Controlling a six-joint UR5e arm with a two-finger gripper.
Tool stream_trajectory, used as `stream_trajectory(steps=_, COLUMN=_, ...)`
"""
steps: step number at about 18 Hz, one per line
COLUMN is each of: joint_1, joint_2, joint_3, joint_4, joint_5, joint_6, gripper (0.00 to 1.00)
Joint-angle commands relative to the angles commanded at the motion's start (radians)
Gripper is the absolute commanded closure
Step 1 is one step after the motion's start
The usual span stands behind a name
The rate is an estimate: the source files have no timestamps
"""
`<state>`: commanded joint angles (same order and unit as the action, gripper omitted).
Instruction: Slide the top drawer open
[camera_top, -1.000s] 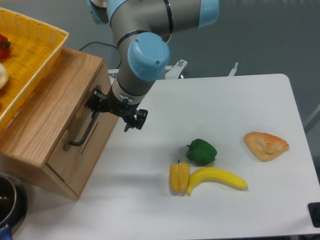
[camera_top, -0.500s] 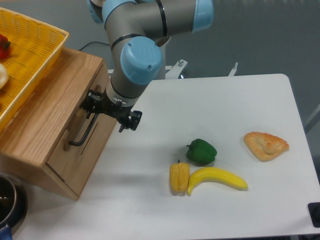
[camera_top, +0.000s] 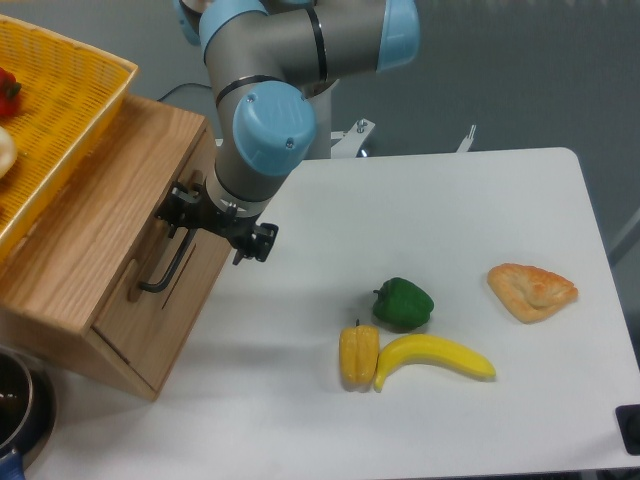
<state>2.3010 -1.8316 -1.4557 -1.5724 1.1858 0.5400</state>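
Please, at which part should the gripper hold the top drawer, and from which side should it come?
Best the long black bar handle on the light-oak top drawer: it stands off the flat front. The two-finger gripper should come from the white table side, facing the front, fingers straddling the bar.

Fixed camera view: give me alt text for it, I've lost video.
The gripper sits at the upper end of the black bar handle on the closed top drawer. A green pepper, yellow pepper, banana and pastry lie on the white table.
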Motion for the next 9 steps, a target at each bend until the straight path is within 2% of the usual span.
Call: stream_trajectory(steps=9, joint_1=0.000, joint_2=-0.012, joint_3=0.000, joint_4=0.022, joint_5=0.002, joint_6=0.002, gripper=0.00)
